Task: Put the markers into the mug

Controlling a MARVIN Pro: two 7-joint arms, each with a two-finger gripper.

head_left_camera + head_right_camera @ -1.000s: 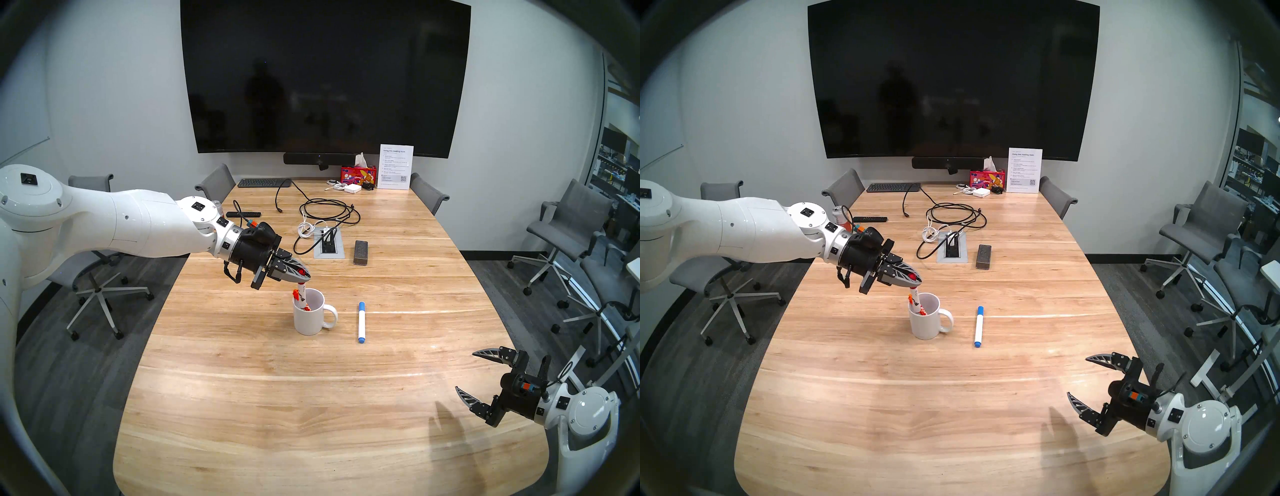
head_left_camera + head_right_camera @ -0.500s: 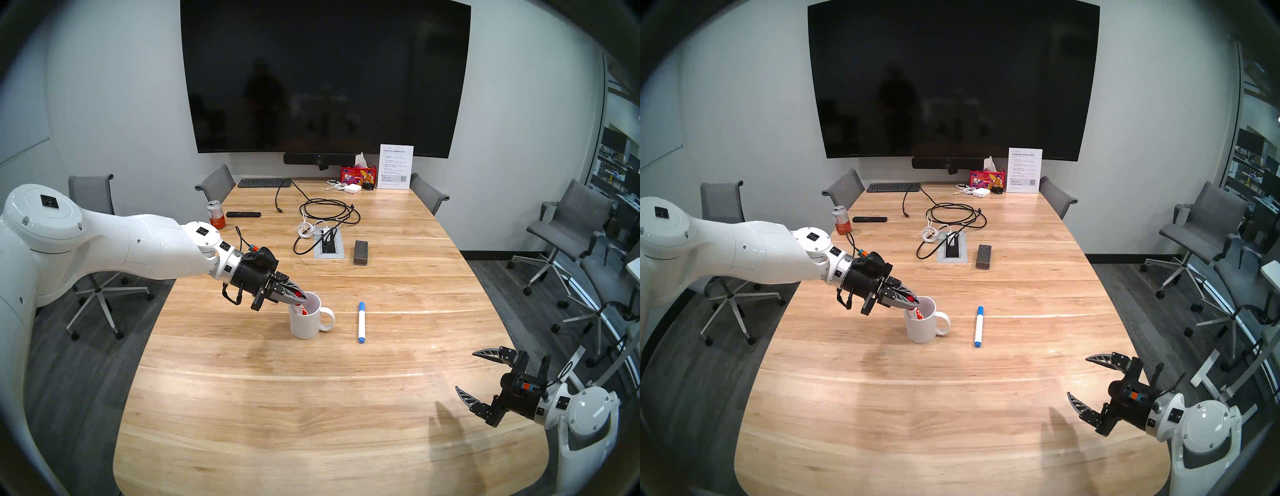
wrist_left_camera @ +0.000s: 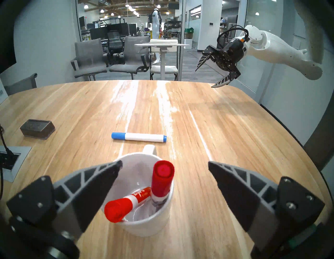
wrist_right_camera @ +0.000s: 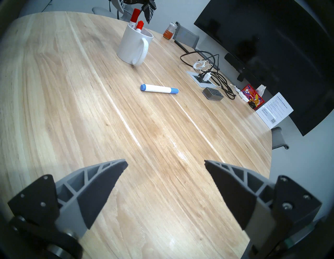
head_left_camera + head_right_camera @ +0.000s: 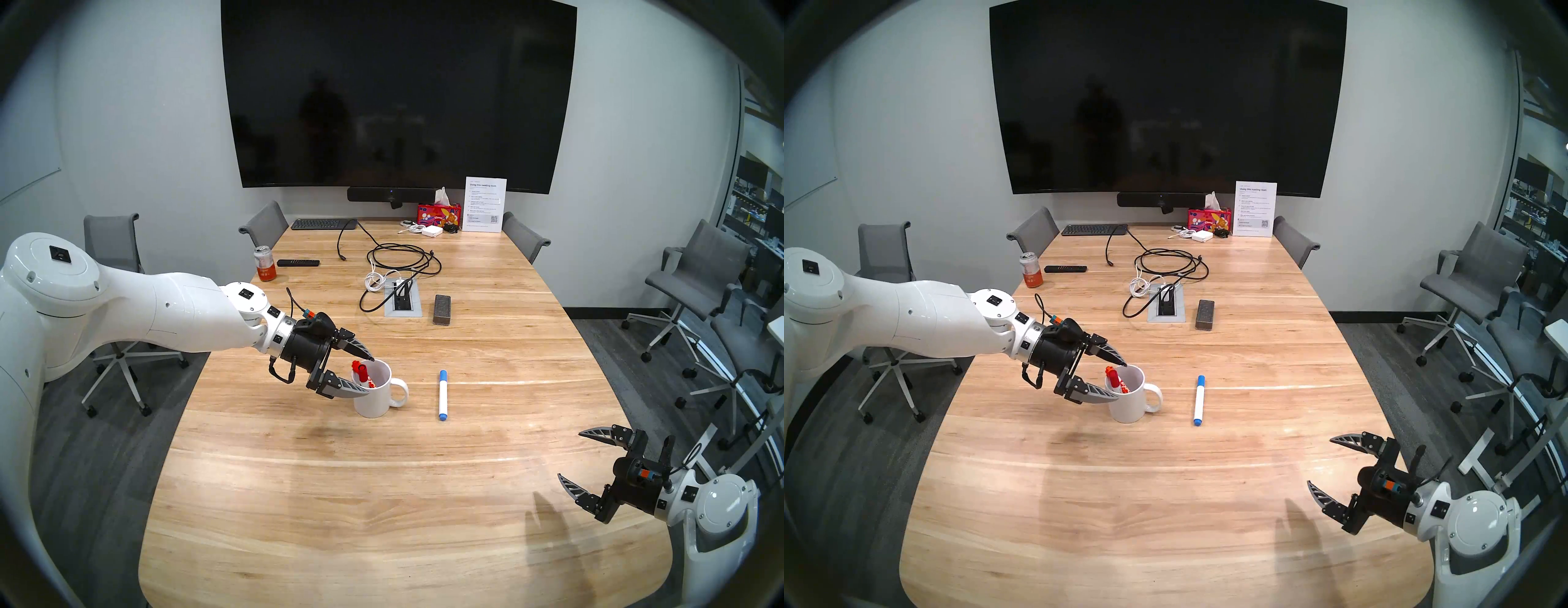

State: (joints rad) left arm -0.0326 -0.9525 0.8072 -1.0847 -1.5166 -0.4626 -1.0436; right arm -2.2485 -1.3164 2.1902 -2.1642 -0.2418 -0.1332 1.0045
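The white mug (image 5: 377, 401) (image 3: 148, 226) stands mid-table, handle to the right. Two markers lean inside it: a red-capped marker (image 5: 362, 372) (image 3: 161, 179) (image 4: 134, 17) and another red-capped marker (image 3: 124, 206) (image 4: 139, 26). My left gripper (image 5: 370, 375) (image 3: 164, 164) is open, its fingers spread either side of the mug's left rim and holding nothing. A blue-capped white marker (image 5: 442, 395) (image 3: 138, 137) (image 4: 159, 89) lies flat on the table right of the mug. My right gripper (image 5: 570, 454) (image 4: 165, 162) hovers open and empty over the near right table edge.
A dark grey eraser block (image 5: 442, 309) lies behind the blue marker. Cables (image 5: 394, 267) and a floor-box outlet (image 5: 403, 301) sit further back, an orange can (image 5: 265, 263) and a remote (image 5: 298, 263) at the far left. Office chairs ring the table.
My left gripper came down with a red-capped marker into the mug, then opened and let it go. The mug slid slightly left. The right arm has not moved.
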